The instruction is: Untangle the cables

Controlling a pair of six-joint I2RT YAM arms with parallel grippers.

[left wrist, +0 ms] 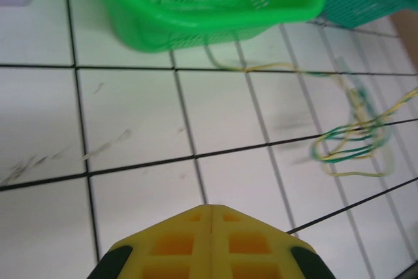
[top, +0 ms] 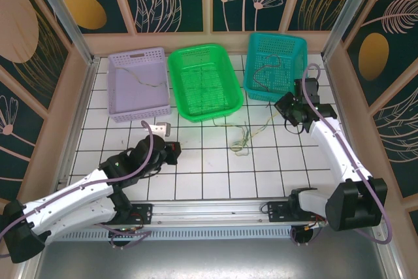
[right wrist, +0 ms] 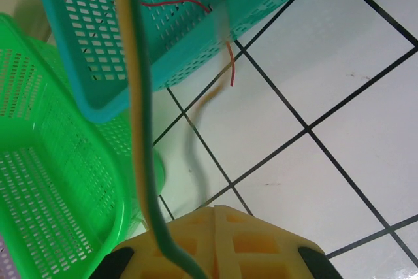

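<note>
A loose tangle of green and yellow cables [top: 241, 142] lies on the white tiles in front of the green basket, and I see the same tangle [left wrist: 349, 145] at the right of the left wrist view. One green-and-yellow strand [right wrist: 140, 129] rises taut to my right gripper [right wrist: 214, 208], which is shut on it. That right gripper [top: 285, 106] hovers beside the teal basket. A reddish-brown cable [right wrist: 228, 63] hangs over the teal basket's side. A pale cable [top: 147, 80] lies in the purple basket. My left gripper [left wrist: 212, 207] is shut and empty, well above the tiles, left of the tangle [top: 171, 152].
Three baskets stand in a row at the back: purple [top: 140, 114], green [top: 196, 117] and teal [top: 251, 89]. A small white block [top: 159, 127] sits on my left arm. Wooden walls close in the tiled table on both sides.
</note>
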